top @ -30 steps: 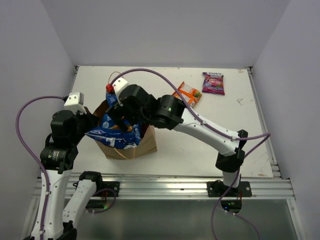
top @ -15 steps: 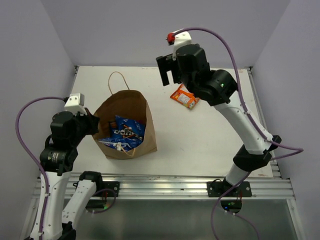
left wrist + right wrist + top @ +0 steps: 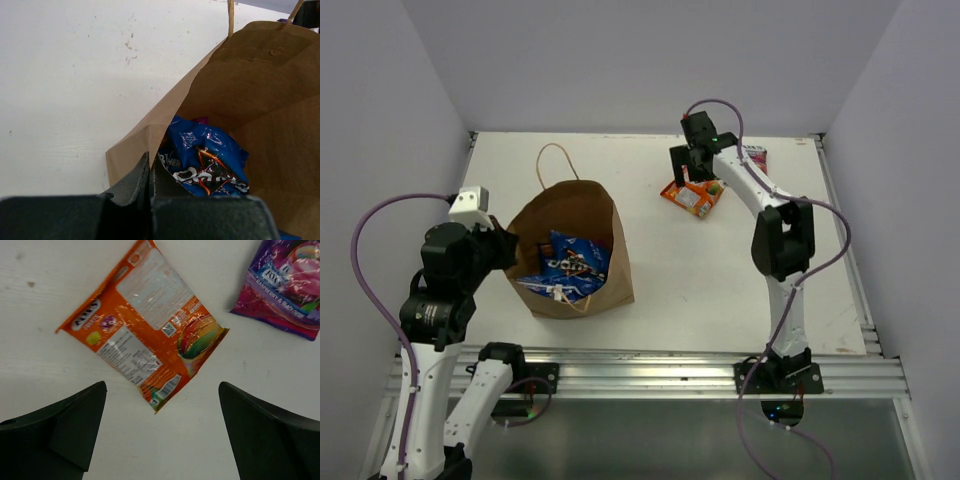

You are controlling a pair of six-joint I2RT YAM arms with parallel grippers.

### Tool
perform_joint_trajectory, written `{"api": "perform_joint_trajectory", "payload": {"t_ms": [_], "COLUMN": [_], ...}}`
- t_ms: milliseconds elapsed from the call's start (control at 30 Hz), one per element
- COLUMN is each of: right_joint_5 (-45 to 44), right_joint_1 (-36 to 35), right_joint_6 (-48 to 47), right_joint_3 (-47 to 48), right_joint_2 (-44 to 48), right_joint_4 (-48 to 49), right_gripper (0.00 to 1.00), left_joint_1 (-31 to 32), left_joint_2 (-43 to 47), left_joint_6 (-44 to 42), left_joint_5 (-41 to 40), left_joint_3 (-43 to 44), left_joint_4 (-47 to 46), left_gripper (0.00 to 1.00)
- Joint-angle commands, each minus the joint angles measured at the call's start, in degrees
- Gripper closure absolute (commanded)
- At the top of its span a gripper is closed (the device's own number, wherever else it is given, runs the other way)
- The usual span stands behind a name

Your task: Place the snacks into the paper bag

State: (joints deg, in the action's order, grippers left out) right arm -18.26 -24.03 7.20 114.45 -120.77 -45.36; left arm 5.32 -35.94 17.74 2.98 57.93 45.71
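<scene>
My left gripper (image 3: 149, 165) has its fingers pressed together on the near-left rim of the paper bag (image 3: 582, 203), pinching the brown paper. One finger sits outside the wall and the other just inside the mouth. The bag stands upright on the left half of the white table (image 3: 700, 270) with its mouth open. One tan loop handle (image 3: 557, 146) rises from its far edge.

Down inside the bag lies the blue chip bag (image 3: 205, 160), crumpled and glossy, resting against the inner wall on my side. A sliver of something purple (image 3: 202, 120) peeks out behind it. I cannot tell which packet that is.

My right gripper (image 3: 162, 387) is reached out to the far side of the table, right of centre and well apart from the bag. It points down at a slant with its jaws spread wide and nothing between them. The orange packet (image 3: 145, 335) lies flat on the table beneath it, tilted corner-down in my wrist view. Its lowest corner points into the gap between my two dark fingers (image 3: 60, 430), and neither finger touches it.

Just beside it, toward the upper right of that view, lies the pink-magenta packet (image 3: 285, 290), also flat on the table and clear of the orange one. From above, my right arm partly hides this packet.
</scene>
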Motion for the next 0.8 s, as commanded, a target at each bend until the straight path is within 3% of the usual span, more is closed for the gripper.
{"api": "perform_joint_trajectory", "payload": {"t_ms": [0, 200, 333, 433, 467, 500, 567, 767], "right_joint_5": [6.1, 10.2, 17.1, 19.8, 20.0, 20.1, 19.7, 18.4], "right_joint_1": [4.3, 6.8, 7.3, 7.3, 7.4, 7.5, 7.5, 6.7], "right_joint_6": [2.5, 3.8, 5.0, 5.5, 5.8, 5.8, 5.6, 3.3], "right_joint_3": [2.9, 8.9, 6.8, 4.6, 3.9, 2.2, 0.6, -2.2], "right_joint_2": [-3.8, -15.9, -20.0, -22.0, -22.1, -21.6, -20.0, -4.6], "right_joint_4": [1.1, -2.4, -3.0, -3.7, -3.8, -3.8, -3.5, -2.1], "right_gripper": [0.01, 0.01, 0.04, 0.40, 0.65, 0.79, 1.00, 1.00], "left_joint_1": [0.3, 0.3, 0.4, 0.3, 0.4, 0.3, 0.3, 0.3], "left_joint_2": [0.2, -0.1, -0.4, -0.6, -0.6, -0.6, -0.5, 0.2], "left_joint_6": [-1.4, -1.7, -1.6, -1.7, -1.7, -1.7, -1.6, -1.4], "left_joint_5": [-0.5, -1.8, -2.4, -2.6, -2.6, -2.7, -2.7, -2.4], "left_joint_3": [2.4, 2.7, 2.7, 2.7, 2.7, 2.7, 2.5, 1.6], "left_joint_4": [-1.7, -0.3, -0.2, -0.3, -0.3, -0.3, -0.3, -1.0], "left_gripper": [1.00, 1.00, 1.00, 1.00, 1.00, 1.00, 1.00, 1.00]}}
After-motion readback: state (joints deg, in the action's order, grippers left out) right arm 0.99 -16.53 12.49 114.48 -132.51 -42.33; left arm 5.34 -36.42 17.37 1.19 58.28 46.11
